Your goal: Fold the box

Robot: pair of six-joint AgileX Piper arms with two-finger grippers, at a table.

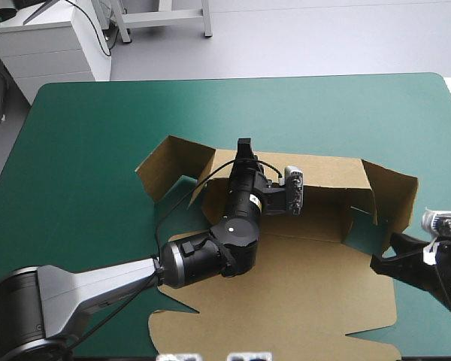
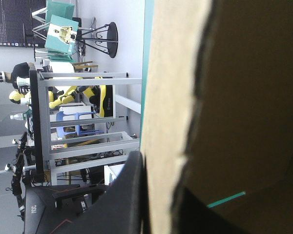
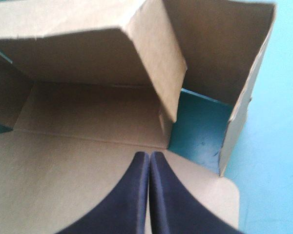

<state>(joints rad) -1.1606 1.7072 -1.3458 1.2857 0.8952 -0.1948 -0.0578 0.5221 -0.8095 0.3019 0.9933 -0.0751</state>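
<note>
Basically, the box [image 1: 301,293] lies on the tabletop [image 1: 98,128] right of centre, toward the near edge, w/ the base panel flat and the far wall [image 1: 323,174] raised. At the left end a side flap [image 1: 161,169] splays outward, not yet tucked.

The left gripper [image 1: 245,149] reaches in over the base panel to the top edge of the far wall, near its left end. In the left wrist view the board's edge runs up between the black fingers [image 2: 129,195], which are all but closed w/ only the sheet between them, i.e. pinching the wall. It's prob. held there to stand the wall upright while the ends get sorted.

Further right, the right side wall [image 1: 397,192] stands up, and a tab [image 3: 156,63] off the far wall angles inward beside it. A patch of teal-green cover [image 3: 200,129] shows thru the gap at that corner, so the corner isn't locked.

The right gripper [image 3: 149,158] moves well above the base panel near its right corner, fingers pressed together into one point and holding nothing. The tip isn't touching the board. It's likely meant to pin the base or nudge that corner.
</note>
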